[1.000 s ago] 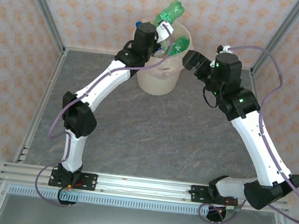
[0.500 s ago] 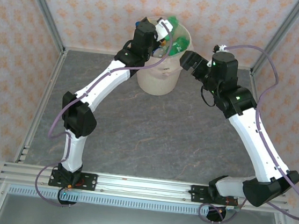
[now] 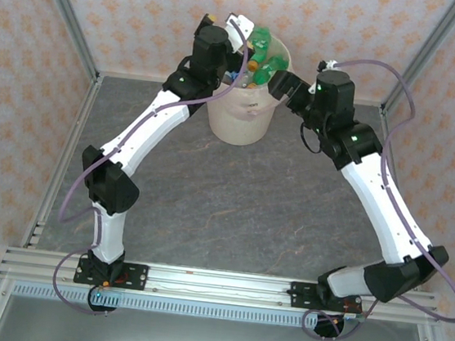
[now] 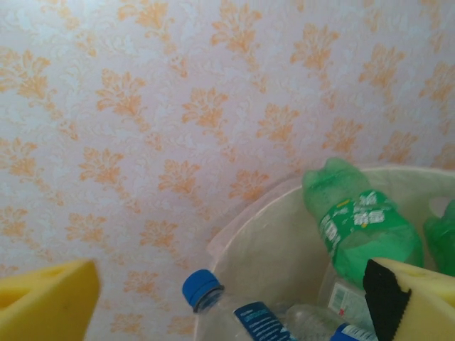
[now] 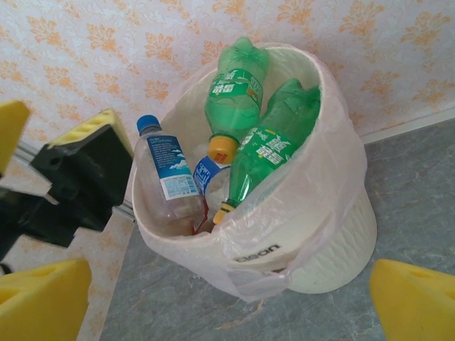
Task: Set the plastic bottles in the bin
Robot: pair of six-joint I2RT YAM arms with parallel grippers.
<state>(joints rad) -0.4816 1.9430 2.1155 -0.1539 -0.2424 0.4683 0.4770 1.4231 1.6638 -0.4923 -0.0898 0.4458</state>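
Bin print reads approx. "clean"; label txt on plastic bottles illegible.

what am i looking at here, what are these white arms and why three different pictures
Two robot arms are bolted to a grey table. One picture is from a camera above and behind them; the other two are from cameras on the wrists, where the yellow blocks are the fingers. At the far side stands a cream bin lined with a bag, holding green bottles and a clear bottle with a blue cap. The left gripper and right gripper are both open near its rim, holding nothing.
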